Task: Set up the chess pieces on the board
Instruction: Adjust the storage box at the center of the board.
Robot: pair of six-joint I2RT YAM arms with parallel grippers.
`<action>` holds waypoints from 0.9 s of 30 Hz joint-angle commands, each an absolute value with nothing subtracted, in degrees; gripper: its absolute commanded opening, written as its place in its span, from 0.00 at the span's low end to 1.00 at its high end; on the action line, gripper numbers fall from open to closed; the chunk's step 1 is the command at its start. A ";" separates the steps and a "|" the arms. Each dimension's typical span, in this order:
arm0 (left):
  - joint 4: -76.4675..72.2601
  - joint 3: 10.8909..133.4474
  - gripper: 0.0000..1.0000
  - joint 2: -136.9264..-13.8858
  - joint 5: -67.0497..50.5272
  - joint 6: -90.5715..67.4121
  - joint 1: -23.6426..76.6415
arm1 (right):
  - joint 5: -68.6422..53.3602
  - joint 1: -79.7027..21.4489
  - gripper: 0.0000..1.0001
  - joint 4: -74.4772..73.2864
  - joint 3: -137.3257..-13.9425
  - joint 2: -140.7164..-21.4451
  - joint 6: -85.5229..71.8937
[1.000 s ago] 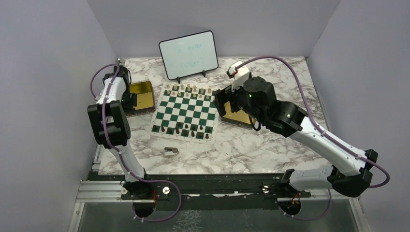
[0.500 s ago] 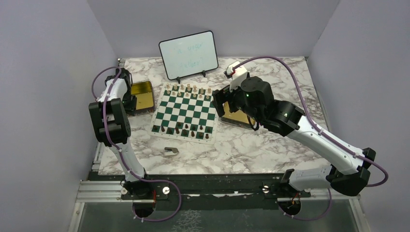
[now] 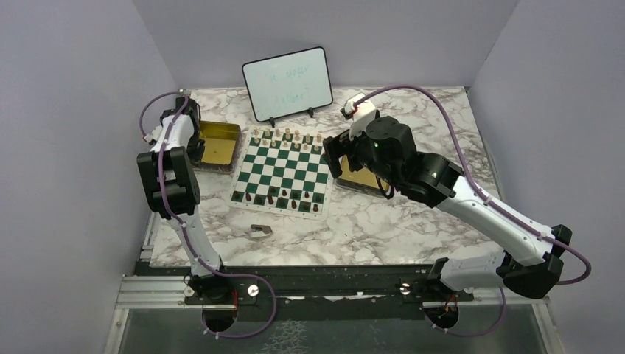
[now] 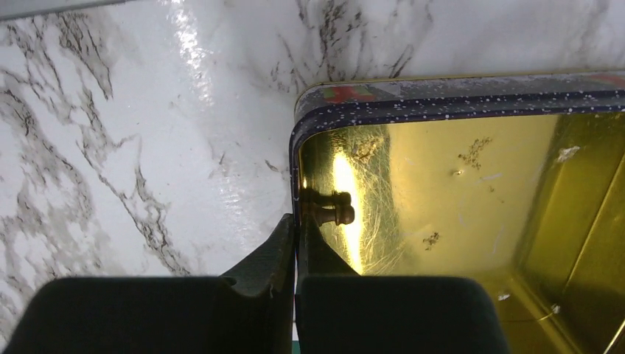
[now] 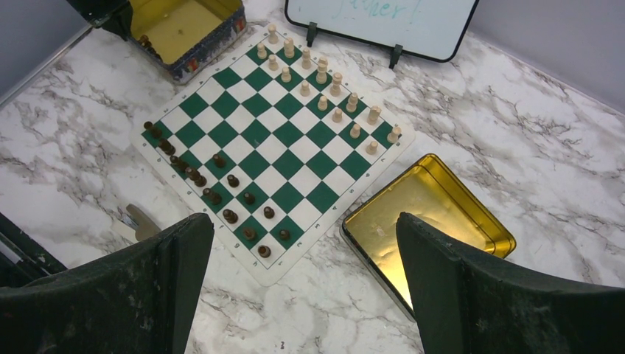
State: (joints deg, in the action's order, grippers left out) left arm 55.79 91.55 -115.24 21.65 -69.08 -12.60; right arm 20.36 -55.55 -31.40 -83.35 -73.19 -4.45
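Observation:
The green and white board (image 3: pixel 280 171) lies mid-table and also shows in the right wrist view (image 5: pixel 273 140). Light tan pieces (image 3: pixel 287 137) fill its far rows. Dark brown pieces (image 3: pixel 284 198) stand unevenly along its near rows. My left gripper (image 4: pixel 296 225) is shut on the near wall of the left gold tin (image 4: pixel 457 184), one finger outside and one inside. A dark pawn (image 4: pixel 332 209) lies inside against that wall, just past the fingertips. My right gripper (image 5: pixel 302 221) is open and empty, held high over the board's right edge and the right gold tin (image 5: pixel 435 214).
The left tin (image 3: pixel 217 144) sits left of the board and the right tin (image 3: pixel 361 179) sits to its right. A white whiteboard (image 3: pixel 287 82) stands behind the board. A small brownish-grey stapler (image 3: pixel 260 231) lies in front of the board.
The left gripper has swung and shut on the left tin's wall. The tin has turned and shifted slightly towards the board. The right arm has edged a little left.

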 commanded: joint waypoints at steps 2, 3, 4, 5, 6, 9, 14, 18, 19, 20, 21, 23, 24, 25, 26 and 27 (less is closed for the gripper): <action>55.20 97.07 0.00 -114.97 25.09 -64.33 -12.17 | 20.83 -55.72 1.00 -30.47 -84.62 -73.22 -4.39; 55.11 97.64 0.00 -114.77 25.55 -63.81 -12.21 | 20.83 -55.72 1.00 -30.49 -84.64 -73.20 -4.39; 55.18 98.35 0.00 -114.72 26.21 -63.14 -12.22 | 20.83 -55.72 1.00 -30.43 -84.59 -73.15 -4.43; 55.19 99.03 0.00 -114.78 27.09 -62.42 -12.22 | 20.81 -55.72 1.00 -30.47 -84.53 -73.07 -4.44; 55.09 99.72 0.00 -114.76 27.93 -61.73 -12.22 | 20.76 -55.70 1.00 -30.44 -84.47 -73.04 -4.47; 54.82 101.75 0.00 -115.18 29.87 -58.63 -12.22 | 20.65 -55.72 1.00 -30.55 -84.31 -72.95 -4.31; 52.27 101.86 0.00 -114.48 29.63 -47.42 -12.16 | 20.32 -55.72 1.00 -30.59 -84.31 -73.05 -4.34; 47.00 98.80 0.00 -112.46 26.84 -35.65 -12.21 | 19.70 -55.72 1.00 -30.12 -83.91 -72.96 -4.48; 46.51 98.60 0.00 -112.49 26.05 -32.92 -12.22 | 19.54 -55.71 1.00 -29.92 -83.81 -72.87 -4.42; 45.66 98.06 0.00 -112.15 24.93 -30.10 -12.22 | 19.51 -55.72 1.00 -29.96 -83.77 -72.74 -4.21; 44.70 97.37 0.00 -111.71 24.20 -27.65 -12.22 | 19.51 -55.71 1.00 -29.99 -83.69 -72.65 -4.01; 43.02 95.90 0.00 -110.39 24.81 -23.19 -12.21 | 19.60 -55.72 1.00 -30.26 -83.60 -72.23 -3.87; 42.51 95.57 0.00 -109.92 25.72 -21.30 -12.29 | 19.68 -55.72 1.00 -30.46 -83.42 -71.90 -3.85; 41.56 95.39 0.00 -109.58 25.75 -18.77 -12.42 | 19.69 -55.71 1.00 -30.61 -83.16 -71.56 -3.95; 40.80 95.40 0.00 -109.31 24.82 -16.20 -12.58 | 19.61 -55.70 1.00 -30.67 -82.77 -71.09 -4.21; 39.92 95.43 0.00 -109.18 23.95 -13.76 -12.71 | 19.52 -55.70 1.00 -30.85 -82.09 -70.57 -4.55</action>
State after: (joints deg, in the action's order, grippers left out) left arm 46.11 95.37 -114.08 25.82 -27.24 -12.36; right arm 20.23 -55.55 -31.40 -83.33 -73.06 -4.45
